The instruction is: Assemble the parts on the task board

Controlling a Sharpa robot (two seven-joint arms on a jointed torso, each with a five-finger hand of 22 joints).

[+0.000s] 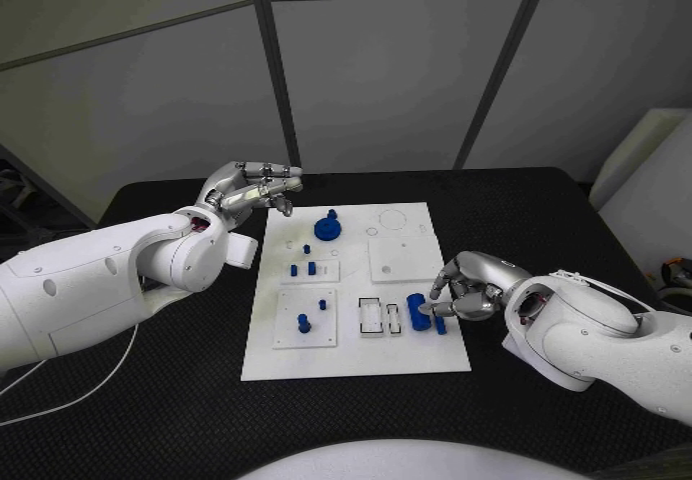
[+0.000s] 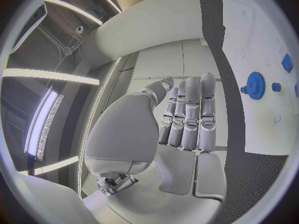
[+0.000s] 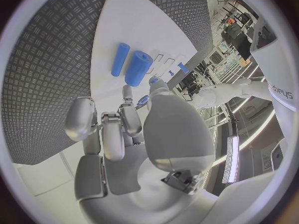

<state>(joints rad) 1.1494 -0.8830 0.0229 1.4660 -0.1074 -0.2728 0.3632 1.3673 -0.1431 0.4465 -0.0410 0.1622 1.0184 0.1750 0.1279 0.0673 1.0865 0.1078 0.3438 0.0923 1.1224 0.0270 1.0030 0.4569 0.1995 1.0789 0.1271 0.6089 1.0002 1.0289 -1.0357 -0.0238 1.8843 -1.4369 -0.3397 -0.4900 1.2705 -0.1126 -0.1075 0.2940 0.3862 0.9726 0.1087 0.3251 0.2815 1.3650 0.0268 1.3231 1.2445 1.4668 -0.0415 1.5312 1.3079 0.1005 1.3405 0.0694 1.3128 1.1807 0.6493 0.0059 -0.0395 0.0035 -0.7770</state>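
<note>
Right hand [image 1: 459, 290] empty, fingers curled closed beside the thick blue cylinder [image 1: 418, 311]; wrap it squarely before lifting. Left hand [image 1: 257, 188] partly open, idle.

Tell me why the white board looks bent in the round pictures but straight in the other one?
In the left wrist view the fisheye lens curves the task board's edge beside the blue gear; in the right wrist view it bends the board behind the thick blue cylinder; in the head view the board has straight edges.

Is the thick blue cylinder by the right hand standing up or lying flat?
Lying flat: the thick blue cylinder rests lengthwise on the task board, beside a thinner blue rod, just ahead of the right hand.
</note>
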